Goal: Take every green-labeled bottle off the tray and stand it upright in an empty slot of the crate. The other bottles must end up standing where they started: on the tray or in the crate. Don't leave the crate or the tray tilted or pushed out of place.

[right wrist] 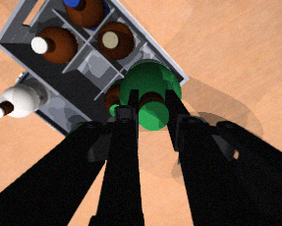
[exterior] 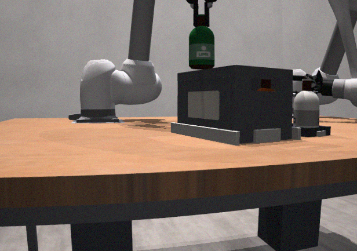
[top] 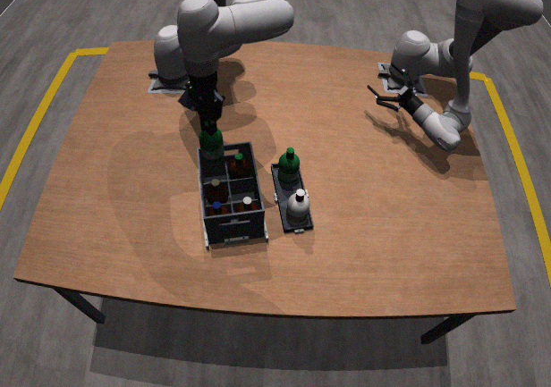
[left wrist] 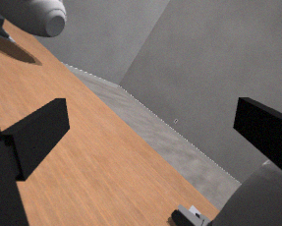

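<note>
My right gripper point(top: 209, 123) point(exterior: 201, 21) point(right wrist: 151, 102) is shut on the neck of a green-labeled bottle point(top: 211, 146) point(exterior: 201, 38) point(right wrist: 144, 81). It holds it upright above the back-left slot of the crate point(top: 219, 231) point(exterior: 261, 111) in the top view, its base near rim height. Another green bottle point(top: 289, 166) stands at the back of the tray point(top: 283, 199) point(exterior: 325, 130). A white bottle point(top: 298, 207) point(exterior: 306, 111) point(right wrist: 22, 100) stands at the tray's front. My left gripper point(top: 381, 77) point(left wrist: 151, 113) is open and empty, far right of the tray.
Brown bottles stand in the crate: green-capped point(top: 239, 167) back right, tan-capped point(top: 216, 192) middle left, blue-capped point(top: 216, 207) front left, white-capped point(top: 247, 204) front right. The middle-right slot point(top: 241, 189) point(right wrist: 95, 66) is empty. The tray lies close beside the crate's right side.
</note>
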You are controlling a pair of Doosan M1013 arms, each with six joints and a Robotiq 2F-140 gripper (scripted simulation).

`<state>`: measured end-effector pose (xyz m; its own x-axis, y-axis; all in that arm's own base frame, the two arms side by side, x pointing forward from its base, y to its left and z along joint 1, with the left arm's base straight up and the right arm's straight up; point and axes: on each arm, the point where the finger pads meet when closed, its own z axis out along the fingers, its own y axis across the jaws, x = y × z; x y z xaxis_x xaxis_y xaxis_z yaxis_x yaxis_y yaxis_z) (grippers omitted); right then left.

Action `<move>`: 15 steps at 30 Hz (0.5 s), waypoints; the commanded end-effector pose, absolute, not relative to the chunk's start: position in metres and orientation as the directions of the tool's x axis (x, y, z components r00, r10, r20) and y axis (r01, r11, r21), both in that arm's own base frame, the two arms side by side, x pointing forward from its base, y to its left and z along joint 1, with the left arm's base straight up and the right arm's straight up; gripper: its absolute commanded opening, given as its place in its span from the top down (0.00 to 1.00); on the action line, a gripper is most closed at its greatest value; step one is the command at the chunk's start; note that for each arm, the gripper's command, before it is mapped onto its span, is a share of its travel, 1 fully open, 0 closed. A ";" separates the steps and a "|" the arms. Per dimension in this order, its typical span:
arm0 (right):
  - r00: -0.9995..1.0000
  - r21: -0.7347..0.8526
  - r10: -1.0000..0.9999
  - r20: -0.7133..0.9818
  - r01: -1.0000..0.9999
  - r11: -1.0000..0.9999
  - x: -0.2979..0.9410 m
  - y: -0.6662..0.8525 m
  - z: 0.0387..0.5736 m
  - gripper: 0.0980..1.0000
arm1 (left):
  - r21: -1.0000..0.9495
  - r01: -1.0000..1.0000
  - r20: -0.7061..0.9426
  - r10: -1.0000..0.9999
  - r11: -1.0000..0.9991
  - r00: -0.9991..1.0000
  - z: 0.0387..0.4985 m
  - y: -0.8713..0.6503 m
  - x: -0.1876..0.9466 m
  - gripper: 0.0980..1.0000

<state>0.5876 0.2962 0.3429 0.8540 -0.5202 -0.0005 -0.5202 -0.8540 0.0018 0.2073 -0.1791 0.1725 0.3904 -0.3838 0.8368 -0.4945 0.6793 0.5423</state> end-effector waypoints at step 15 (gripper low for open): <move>0.854 0.000 -0.520 0.000 -0.520 -0.854 0.587 0.293 0.344 1.00 | 0.542 -0.495 0.837 -0.384 0.679 0.390 0.173 -0.179 0.207 0.00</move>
